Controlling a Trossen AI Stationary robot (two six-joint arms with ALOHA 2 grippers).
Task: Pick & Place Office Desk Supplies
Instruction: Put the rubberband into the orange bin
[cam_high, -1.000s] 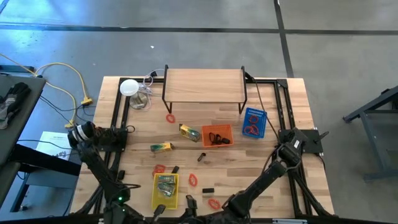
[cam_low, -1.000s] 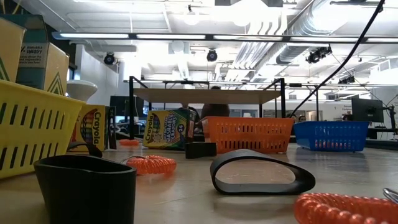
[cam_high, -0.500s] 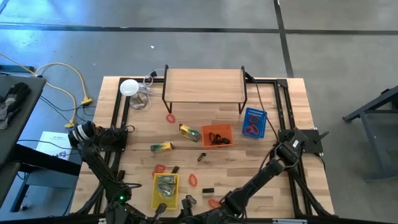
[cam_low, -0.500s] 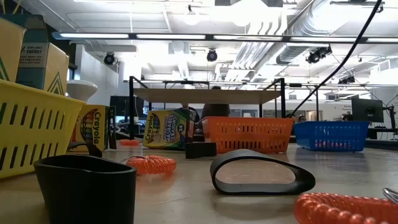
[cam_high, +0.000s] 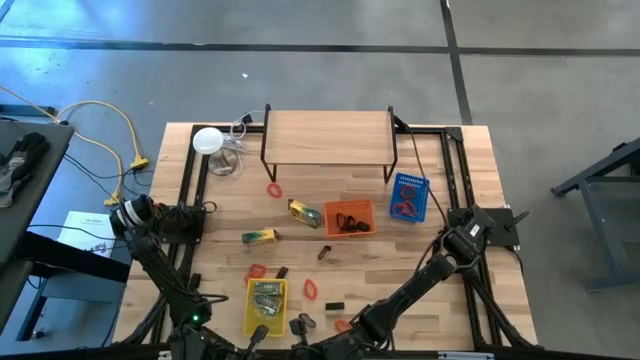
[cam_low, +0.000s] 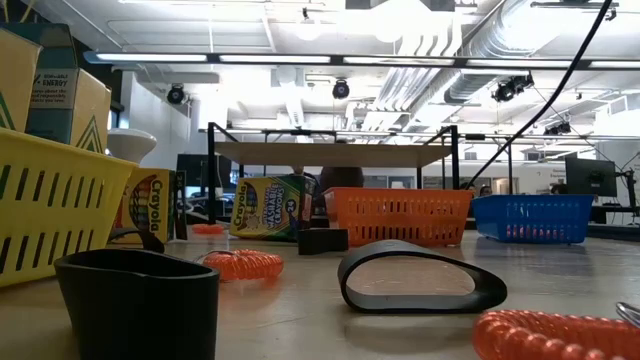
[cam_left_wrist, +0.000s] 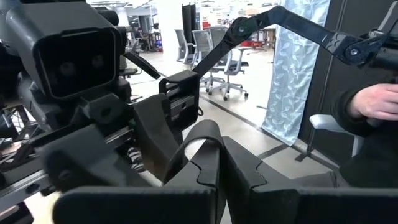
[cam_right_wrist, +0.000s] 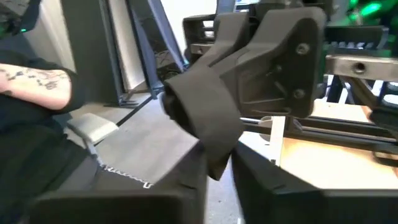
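Observation:
Both grippers meet level at the table's near edge, face to face. My left gripper (cam_left_wrist: 214, 169) is shut on a bent black clip (cam_left_wrist: 205, 134). My right gripper (cam_right_wrist: 219, 169) is closed on the same clip (cam_right_wrist: 208, 118) from the opposite side. On the table lie red rings (cam_high: 310, 289) (cam_high: 274, 189), black clips (cam_high: 324, 253) (cam_high: 334, 305) and yellow-green packs (cam_high: 260, 236) (cam_high: 305, 212). The yellow basket (cam_high: 250, 310) holds packs. The blue basket (cam_high: 418, 186) holds red rings. My left gripper pinches the clip's two lower ends (cam_left_wrist: 198, 167) between its shut fingers, coming in level. The clip arches up past the fingertips, clear of the table. My right gripper has the clip's hanging tip (cam_right_wrist: 216, 163) between its two fingers, coming level from the opposite side. Its own fingers hide how far back the tip reaches.
An orange basket (cam_high: 368, 226) stands mid-table, with a wooden shelf (cam_high: 328, 137) behind it and a white disc (cam_high: 207, 140) at the far left. A black band (cam_low: 420, 275) and a red coil (cam_low: 240, 264) lie near the low camera. A person's hand (cam_left_wrist: 373, 102) shows beyond the table.
In the high view my right arm's forearm has swung a little toward the table's left along the near edge. The items on the table lie as before.

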